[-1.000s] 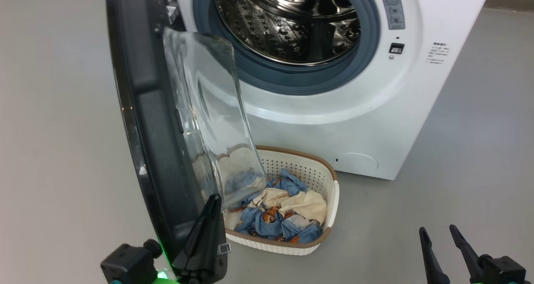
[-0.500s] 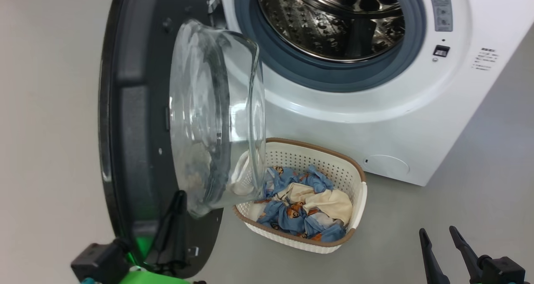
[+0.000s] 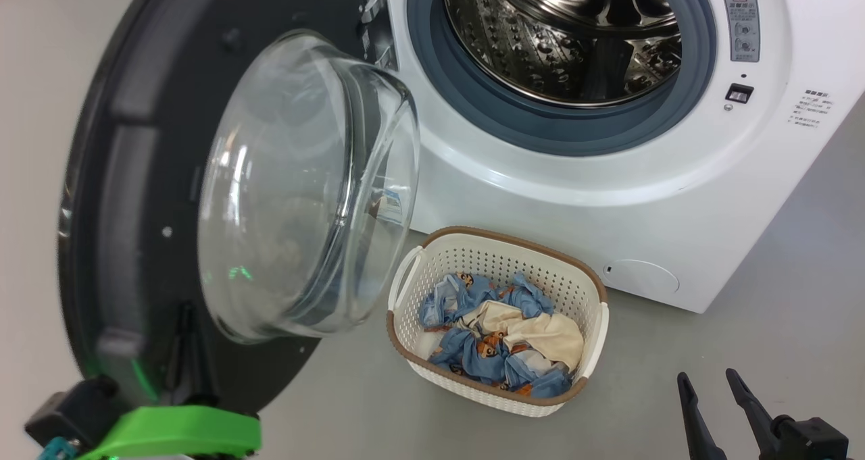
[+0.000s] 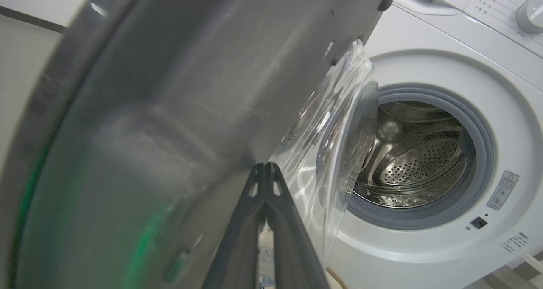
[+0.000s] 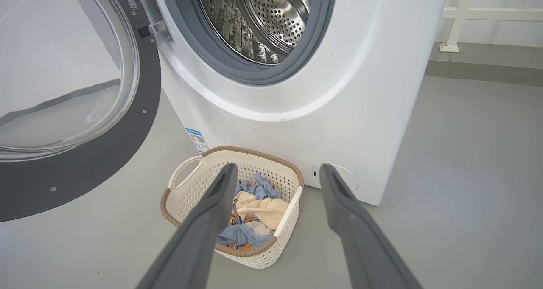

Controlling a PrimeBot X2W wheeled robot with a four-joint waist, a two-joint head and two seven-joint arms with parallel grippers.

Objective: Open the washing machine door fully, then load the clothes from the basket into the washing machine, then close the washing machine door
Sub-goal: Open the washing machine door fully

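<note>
The right gripper (image 5: pixel 278 166) hangs with its fingers spread wide and nothing between them. Just beyond their tips the basket (image 5: pixel 253 150) sits on the floor. It holds the clothes (image 5: pixel 258 210) – a crumpled light blue bundle with orange-brown bear prints and a cream-yellow piece lying on top. Behind the basket, and close to it, rises the white front of the washing machine (image 5: pixel 360 89). An energy label (image 5: pixel 196 139) sits low on its corner, and higher up the grey gasket (image 5: pixel 316 47) rings the perforated steel drum (image 5: pixel 258 17). The left gripper (image 4: pixel 265 166) has its fingers pressed together, and the joined tip lies against the dark inner face of the washing machine door (image 4: pixel 169 110), just beside the glass bowl (image 4: pixel 339 123). The door is swung wide on its hinge, off to one side of the right fingers. From the left fingers, the bowl stands in front of one edge of the drum mouth; the basket's near handle lies just clear of the bowl in the head view. The floor (image 5: pixel 466 174) is smooth and grey – beyond the machine it meets a dark skirting strip (image 5: pixel 488 68) under a pale wall with a white rail (image 5: pixel 488 13).
</note>
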